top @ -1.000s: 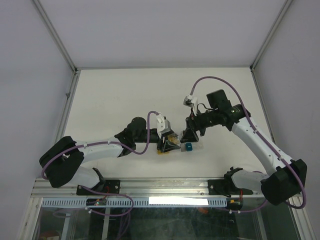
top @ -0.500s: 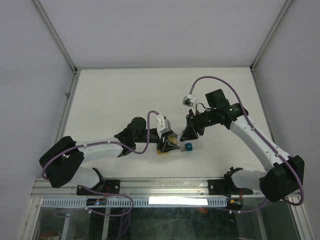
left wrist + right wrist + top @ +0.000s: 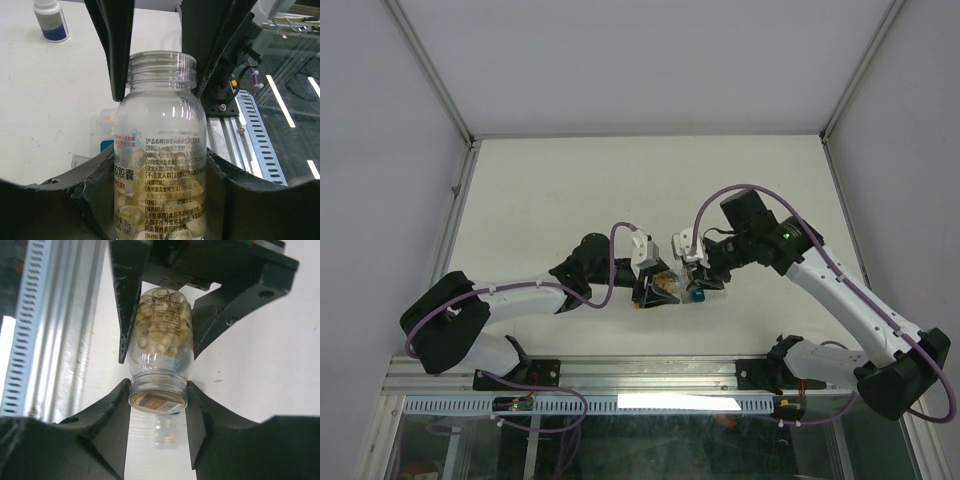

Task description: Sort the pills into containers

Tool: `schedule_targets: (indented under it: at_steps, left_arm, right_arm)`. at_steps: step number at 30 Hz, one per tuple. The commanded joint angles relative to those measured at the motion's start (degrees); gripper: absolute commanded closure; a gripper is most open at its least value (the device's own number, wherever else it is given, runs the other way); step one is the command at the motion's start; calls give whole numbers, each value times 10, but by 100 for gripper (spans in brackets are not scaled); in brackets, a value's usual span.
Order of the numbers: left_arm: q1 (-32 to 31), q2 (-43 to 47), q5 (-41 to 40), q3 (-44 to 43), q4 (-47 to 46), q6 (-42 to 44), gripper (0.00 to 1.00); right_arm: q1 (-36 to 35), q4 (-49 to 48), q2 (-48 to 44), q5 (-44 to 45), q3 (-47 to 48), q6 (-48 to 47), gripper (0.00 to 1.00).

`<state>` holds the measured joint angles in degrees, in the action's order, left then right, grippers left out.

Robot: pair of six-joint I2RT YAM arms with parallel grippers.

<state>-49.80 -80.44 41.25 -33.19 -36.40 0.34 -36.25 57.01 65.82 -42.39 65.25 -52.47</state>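
Observation:
My left gripper [image 3: 656, 287] is shut on a clear pill bottle [image 3: 160, 150] holding yellowish capsules, the pills [image 3: 161, 335]. The bottle's cap is off and its threaded neck [image 3: 161, 67] is bare. My right gripper [image 3: 698, 275] meets it from the right, and its black fingers [image 3: 117, 50] press both sides of the neck, as the right wrist view [image 3: 158, 390] shows. The containers lie on the table under the bottle. A teal cell [image 3: 699, 294] shows by the right gripper, and clear and teal cells [image 3: 106, 131] show behind the bottle, blurred. The yellow and grey cells are hidden.
A small white bottle with a blue label [image 3: 50, 20] stands on the white table behind. The metal frame rail [image 3: 252, 135] runs along the near table edge, close to both grippers. Grey walls enclose the table [image 3: 570, 190] at the left, right and back.
My right arm has turned its wrist and closed its gripper on the bottle's neck. My left gripper with the bottle has barely moved.

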Motion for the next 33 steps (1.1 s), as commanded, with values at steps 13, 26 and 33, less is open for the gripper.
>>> schedule_targets:
  at_steps: [13,26,33]
  left_arm:
    - [7,14,13,-20,3,-30,100]
    - [-25,31,-125,15,-74,-40,100]
    - [-25,33,-134,16,-73,-44,100]
  right_arm:
    - [45,-132,-99,45,-6,257,1]
    - [159,-140,-12,-189,-49,505,7]
    - [137,-140,26,-187,-45,509,24]
